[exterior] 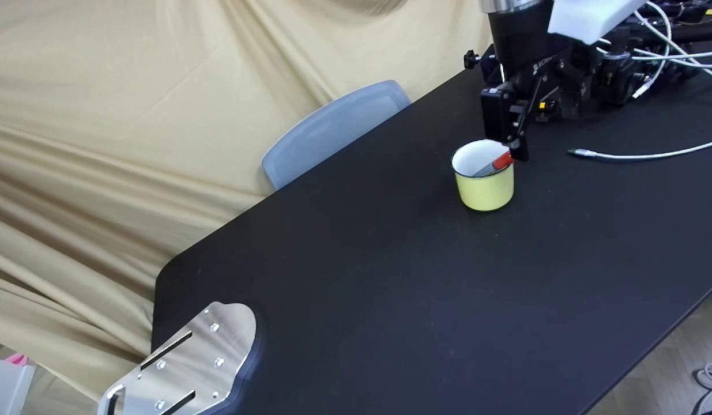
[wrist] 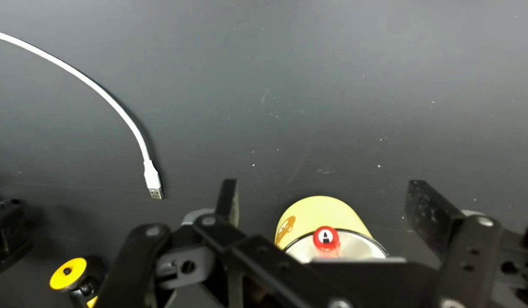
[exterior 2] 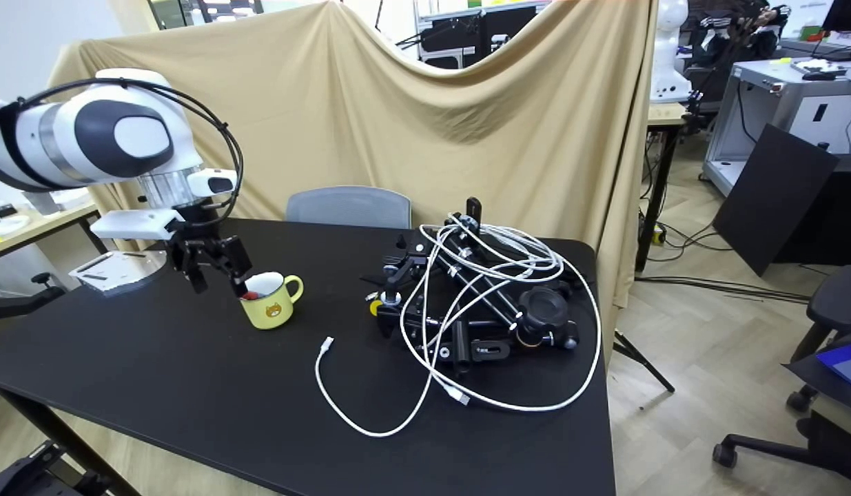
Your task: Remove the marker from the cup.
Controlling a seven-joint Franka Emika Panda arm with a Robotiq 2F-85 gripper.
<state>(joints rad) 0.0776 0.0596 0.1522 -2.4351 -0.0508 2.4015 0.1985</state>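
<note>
Okay, marker [wrist: 326,239] first: thin, red at the upper end, greyish lower part slanting down inside the cup [exterior: 485,193]. The red end leans at the rim; its end face has a white disc with a dark mark. Cup is pale yellow, white inside, dark line round the rim, orange animal face on the side; in an exterior view its handle [exterior 2: 295,288] points away from my fingers [wrist: 432,211].

My gripper [wrist: 323,199] is wide, fingers spread, marker's red end showing in the gap between them in the wrist view. Touching it or apart, can't tell.

Tightest edge: the cup rim, just beside my fingertips. Open room: table [wrist: 311,107] stretches ahead of the fingertips and out past one finger. Past the other finger, near, a cable [wrist: 102,93] end; farther out that side, black gear [exterior 2: 544,306]. Metal plate [exterior: 194,357] is well apart, my fingers between it and the gear. Table edge by the chair [exterior 2: 349,207] stands apart from my fingers.

Counts: one marker, one cup, two fingers, one metal plate, one chair at that edge, two plugs [exterior 2: 457,395] in an exterior view. Gear overlaps too much to count.
</note>
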